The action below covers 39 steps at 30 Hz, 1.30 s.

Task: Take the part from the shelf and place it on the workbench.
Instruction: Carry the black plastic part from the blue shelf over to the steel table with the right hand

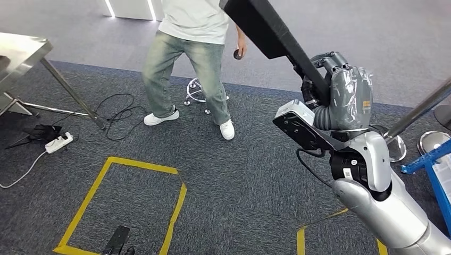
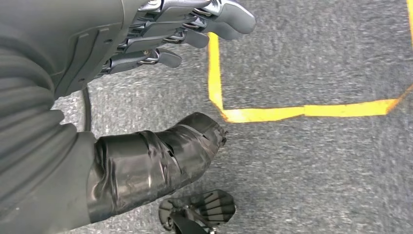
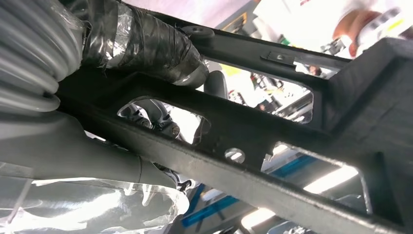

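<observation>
The floor (image 1: pixel 250 159) is grey carpet, marked at about 7 o'clock in the head view with a yellow tape outline (image 1: pixel 127 204). A person (image 1: pixel 194 58) in light jeans stands at 12 o'clock, and the corner of a steel tabletop (image 1: pixel 21 53) on slanted legs shows at 10 o'clock, well apart from the robot's raised arm. The part (image 1: pixel 271 32), a long black frame with cut-out windows, is already off any shelf and rides in the right robot hand (image 1: pixel 324 93) at about 2 o'clock. Its long axis runs from that hand up toward 11 o'clock and out past the edge of the view, so most of its length sticks out ahead of the grip. In the right wrist view the taped thumb (image 3: pixel 156 48) lies across one bar of the frame with darker fingers behind another, so this robot hand is closed around the part. The left robot hand (image 2: pixel 160 39) hangs over the carpet with its fingers loosely apart and nothing in them. By my reading, the carrying hand is the farther one from the tabletop, so the coming move is likely a turn or walk toward 10 o'clock, swinging the long end clear of the person.
</observation>
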Motion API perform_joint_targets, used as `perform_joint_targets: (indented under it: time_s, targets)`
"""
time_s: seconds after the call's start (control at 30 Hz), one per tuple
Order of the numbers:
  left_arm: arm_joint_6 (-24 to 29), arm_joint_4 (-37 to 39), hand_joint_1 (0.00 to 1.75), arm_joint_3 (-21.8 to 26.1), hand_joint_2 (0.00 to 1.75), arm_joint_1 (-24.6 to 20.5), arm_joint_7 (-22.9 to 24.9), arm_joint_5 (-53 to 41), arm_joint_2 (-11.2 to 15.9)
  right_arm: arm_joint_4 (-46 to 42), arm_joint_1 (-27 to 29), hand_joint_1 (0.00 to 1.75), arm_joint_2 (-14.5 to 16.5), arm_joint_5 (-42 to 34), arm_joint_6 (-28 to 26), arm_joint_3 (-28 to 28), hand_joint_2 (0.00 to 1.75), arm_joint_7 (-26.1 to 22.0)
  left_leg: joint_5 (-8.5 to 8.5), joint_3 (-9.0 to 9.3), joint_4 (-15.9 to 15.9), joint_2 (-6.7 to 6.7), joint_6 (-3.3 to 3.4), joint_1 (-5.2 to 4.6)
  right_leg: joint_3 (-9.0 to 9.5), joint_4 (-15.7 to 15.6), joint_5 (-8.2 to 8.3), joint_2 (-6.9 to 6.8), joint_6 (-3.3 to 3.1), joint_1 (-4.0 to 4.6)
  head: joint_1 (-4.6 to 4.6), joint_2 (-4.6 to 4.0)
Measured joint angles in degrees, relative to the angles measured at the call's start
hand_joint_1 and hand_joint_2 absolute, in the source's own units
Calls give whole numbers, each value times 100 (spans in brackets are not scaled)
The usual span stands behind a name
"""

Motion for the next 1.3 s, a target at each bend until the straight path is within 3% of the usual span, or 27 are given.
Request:
perform_joint_targets:
  time_s: [0.03,0.13,0.2,0.3,0.37,0.43,0.47,0.5,0.53,0.6,0.67,0.83,0.9,0.97,1.03,1.07,1.1,1.13,1.2,1.3]
  targets:
    - [3,0,0,-1,175,4,0,-5,-2,0,16,175,0,16,2,0,175,2,126,71,-144,7,9,0,16,0,-15,-55,4,2,1,0]
    - [7,0,0,-1,175,5,8,-33,4,-1,43,175,0,68,-7,-3,175,1,577,676,-1262,76,73,-36,70,-2,-66,-177,48,12,2,0]
    - [-51,0,0,-2,175,10,30,-51,8,-1,52,175,-1,109,15,-8,175,-7,594,849,-1578,112,122,-83,78,-15,-79,-223,91,25,4,0]
    - [-195,0,0,-3,175,45,50,-51,21,-1,68,175,-4,187,103,-11,175,-28,605,892,-1653,83,204,-83,79,-11,-117,-199,169,26,10,0]
    - [-287,0,0,-3,175,42,51,-29,26,-1,71,175,-17,231,147,-11,175,-37,624,950,-1724,68,278,-59,-78,339,-331,-45,193,22,25,0]
    - [-376,0,0,-3,175,25,52,1,26,0,90,175,-26,277,184,-11,175,-44,614,967,-1731,44,326,-66,-446,1068,-644,96,193,21,35,0]
    - [-404,0,0,-3,175,20,52,10,26,0,109,175,-29,296,200,-11,175,-47,607,970,-1726,26,336,-70,-628,1386,-729,122,199,22,39,0]
    - [-419,0,0,-3,175,18,52,12,26,1,129,175,-30,313,217,-11,175,-49,598,974,-1716,2,341,-72,-733,1528,-705,132,206,20,39,0]
    - [-426,0,0,-3,175,17,52,13,26,1,143,175,-31,329,234,-11,175,-49,585,979,-1699,-23,340,-71,-734,1457,-575,134,213,12,39,0]
    - [-439,0,0,-3,175,15,55,13,26,2,153,175,-33,361,253,-11,175,-49,539,980,-1633,-78,313,-66,-468,789,-152,147,220,-15,41,0]
    - [-457,0,0,-3,175,6,66,11,26,0,154,175,-35,377,255,-11,175,-51,493,943,-1546,-126,258,-78,-205,207,53,178,210,-19,38,0]
    - [-483,0,0,-3,175,10,102,8,40,-2,175,175,-35,388,254,-11,175,-54,432,863,-1433,-118,117,-64,-135,54,86,176,90,-7,25,0]
    - [-485,0,0,-4,175,6,105,7,43,-3,172,175,-36,396,252,-11,175,-55,221,702,-1072,-50,62,-51,-112,30,96,159,50,-18,7,0]
    - [-486,0,0,-5,175,5,106,7,45,-2,178,175,-37,400,252,-11,175,-54,-53,407,-459,-18,25,-39,-110,30,94,150,36,-14,-5,0]
    - [-494,0,0,-5,175,14,109,7,46,-2,193,175,-36,400,254,-11,175,-54,-170,156,15,-7,16,-33,-110,31,91,145,33,-9,-7,0]
    - [-499,0,0,-5,175,18,110,6,45,-2,198,175,-36,400,255,-11,175,-54,-96,152,2,-5,24,-33,-106,32,89,143,33,-9,-7,0]
    - [-504,0,0,-5,175,18,113,5,46,-2,200,175,-36,400,255,-11,175,-55,66,261,-233,-3,40,-33,-99,31,84,143,36,-9,-7,0]
    - [-508,0,0,-5,175,15,116,4,48,-2,199,175,-36,400,256,-11,175,-55,266,465,-636,2,62,-34,-88,31,78,143,42,-10,-7,0]
    - [-516,0,0,-5,175,2,122,0,50,-2,198,175,-37,400,256,-11,175,-55,483,828,-1337,13,112,-61,-78,28,65,142,76,2,-4,0]
    - [-519,0,0,-14,175,-6,143,-2,51,-2,199,175,-36,402,259,-11,175,-54,493,932,-1569,6,188,-104,-73,-8,67,141,167,8,-1,0]
